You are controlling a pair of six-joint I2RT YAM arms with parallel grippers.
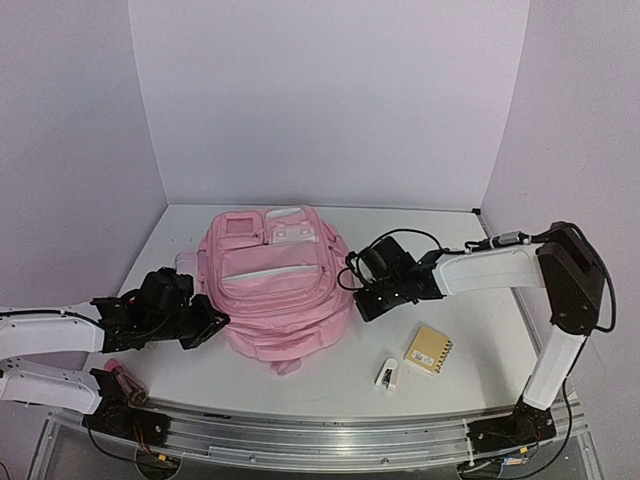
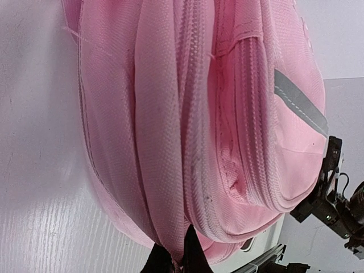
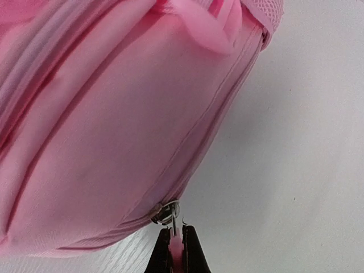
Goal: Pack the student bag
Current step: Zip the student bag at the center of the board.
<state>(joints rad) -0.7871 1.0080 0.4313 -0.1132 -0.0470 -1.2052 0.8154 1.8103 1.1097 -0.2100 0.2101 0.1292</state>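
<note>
Student bag [image 1: 275, 290], left end effector [image 2: 175, 259] pinching it, right end effector [image 3: 176, 254] pinching zip pull [image 3: 174, 223]

The student bag [image 1: 275, 285] lies mid-surface [image 1: 480, 330]. The left gripper [image 1: 213, 325] meets its left side, the right gripper [image 1: 360, 300] its right. A notepad [image 1: 429, 350] and a small stapler [image 1: 387, 374] sit front-right of it, side by side.

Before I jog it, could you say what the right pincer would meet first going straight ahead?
The student bag, just beyond the zip pull that the right pincer grips; depth is hard to judge.
</note>
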